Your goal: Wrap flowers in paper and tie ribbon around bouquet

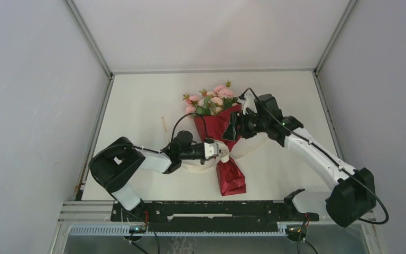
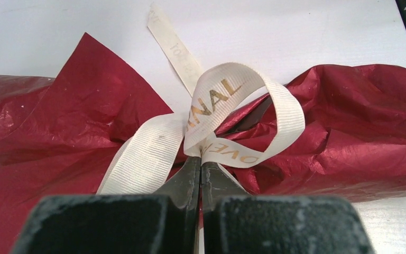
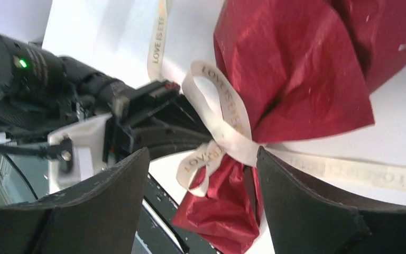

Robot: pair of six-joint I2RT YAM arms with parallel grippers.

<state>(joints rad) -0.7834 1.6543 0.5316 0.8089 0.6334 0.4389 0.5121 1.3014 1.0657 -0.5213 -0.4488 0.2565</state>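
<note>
Left tool clamped tight on the ribbon at the neck of the bouquet, which lies mid tabletop. Right tool is spread apart and grips nothing, above the paper. Only the top view shows the flowers; the left wrist view shows the pinch.

the paper was a thin dark red sheet, crinkled all over, with a faint sheen along its creases. the ribbon was cream woven cloth with a fine ribbed weave, matt, printed in dull gold letters. the fingers of the left gripper were matt black, grainy and scuffed pale at the edges; those of the right gripper looked alike. the table was smooth, matt white.
</note>
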